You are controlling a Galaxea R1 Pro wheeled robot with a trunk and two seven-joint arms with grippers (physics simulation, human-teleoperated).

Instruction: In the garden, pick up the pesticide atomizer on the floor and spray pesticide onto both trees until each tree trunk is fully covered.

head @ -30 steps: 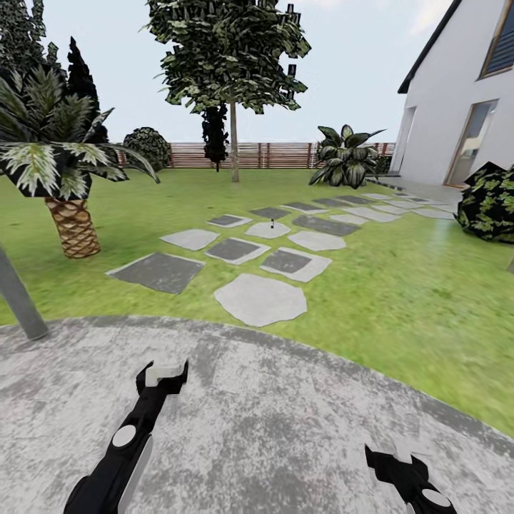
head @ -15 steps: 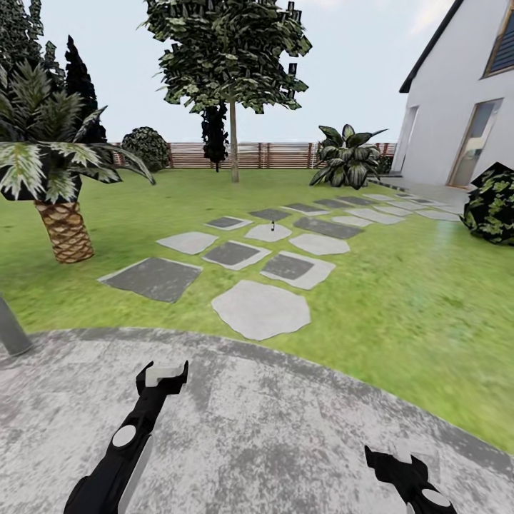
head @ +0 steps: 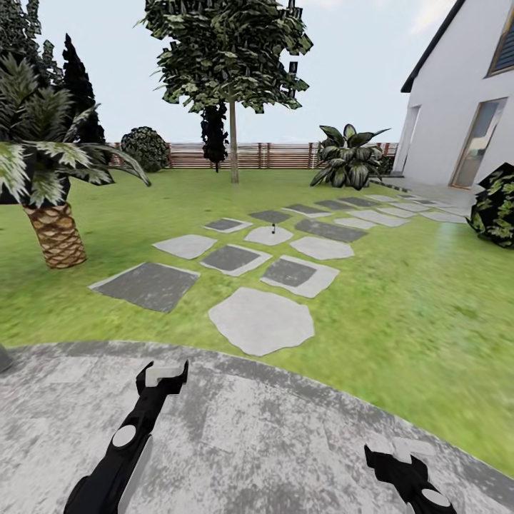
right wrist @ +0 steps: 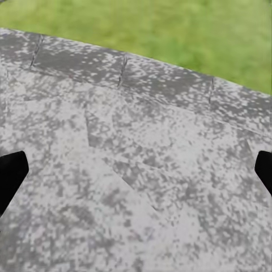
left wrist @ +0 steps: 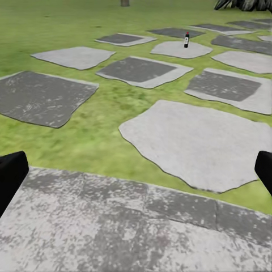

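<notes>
The whole head view has slid forward since the earlier frames: the palm and the grey post at the left have drifted toward the edge and the paving stones sit a little lower, which is the camera travelling, while both arms hold the same pose.

The pesticide atomizer (head: 273,230) (left wrist: 186,39) stands upright on a pale stepping stone (head: 268,235) in the far middle of the path, small and dark with a reddish top in the left wrist view. Around it lie more stones, light and dark grey, set in the lawn (head: 400,285). Beyond them a tree (head: 233,143) with a thin pale trunk rises before the slatted fence (head: 278,154). A palm (head: 50,228) stands at the left, a broad-leaved plant (head: 348,160) and the white house (head: 457,114) at the right.

Near the robot, over the speckled grey pavement (head: 271,428), the left claw (head: 163,374) and the right claw (head: 400,452) both have their fingers spread apart, holding nothing.
</notes>
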